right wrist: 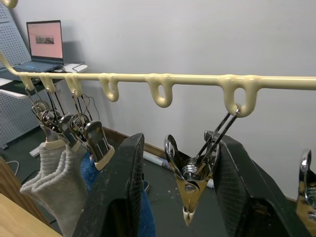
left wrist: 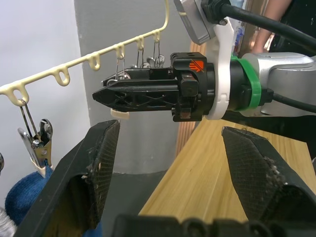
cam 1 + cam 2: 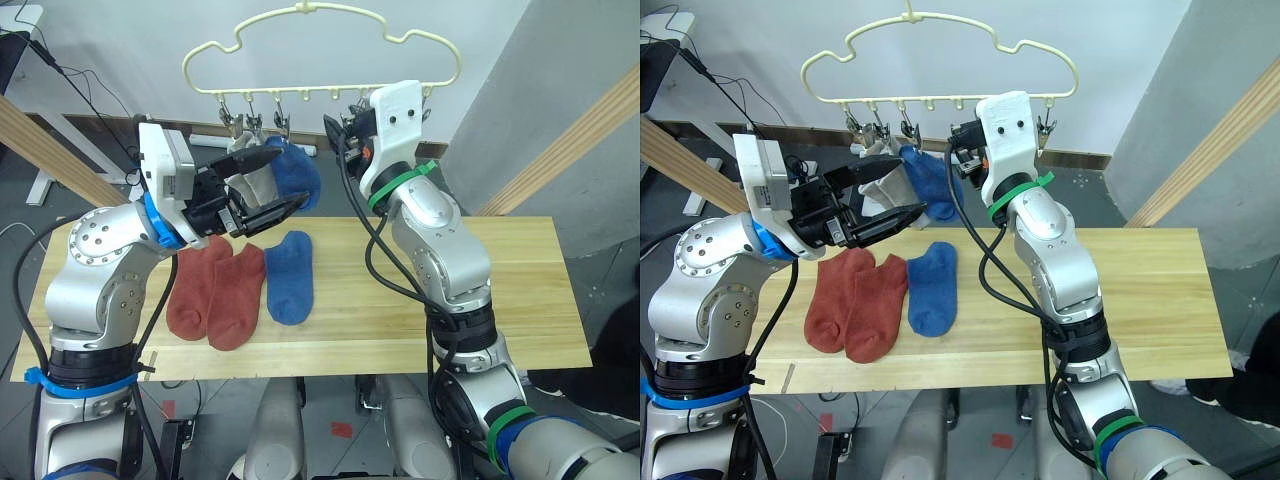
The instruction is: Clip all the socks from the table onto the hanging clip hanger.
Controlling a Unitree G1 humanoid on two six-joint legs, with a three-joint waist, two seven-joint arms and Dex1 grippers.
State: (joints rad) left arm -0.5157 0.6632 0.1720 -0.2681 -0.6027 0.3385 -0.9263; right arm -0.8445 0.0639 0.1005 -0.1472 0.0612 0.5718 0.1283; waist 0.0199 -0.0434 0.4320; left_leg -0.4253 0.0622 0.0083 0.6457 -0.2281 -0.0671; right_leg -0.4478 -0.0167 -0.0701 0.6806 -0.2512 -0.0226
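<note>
The pale yellow clip hanger (image 3: 320, 40) hangs above the table's (image 3: 500, 300) far edge. Two light grey socks (image 3: 250, 172) and one blue sock (image 3: 305, 190) hang from its left clips. On the table lie two rust-red socks (image 3: 195, 285) (image 3: 238, 295) and a blue sock (image 3: 290, 275) side by side. My left gripper (image 3: 295, 178) hovers open and empty in front of the hanging socks. My right gripper (image 1: 180, 140) is raised to the hanger bar, open, with its fingers on either side of a bare metal clip (image 1: 190, 192) whose jaws are closed.
Slanted wooden poles (image 3: 560, 150) (image 3: 40, 140) of a frame stand on both sides behind the table. More bare clips (image 3: 428, 105) hang at the bar's right end. The right half of the tabletop is bare wood. A laptop (image 1: 45, 42) sits far behind.
</note>
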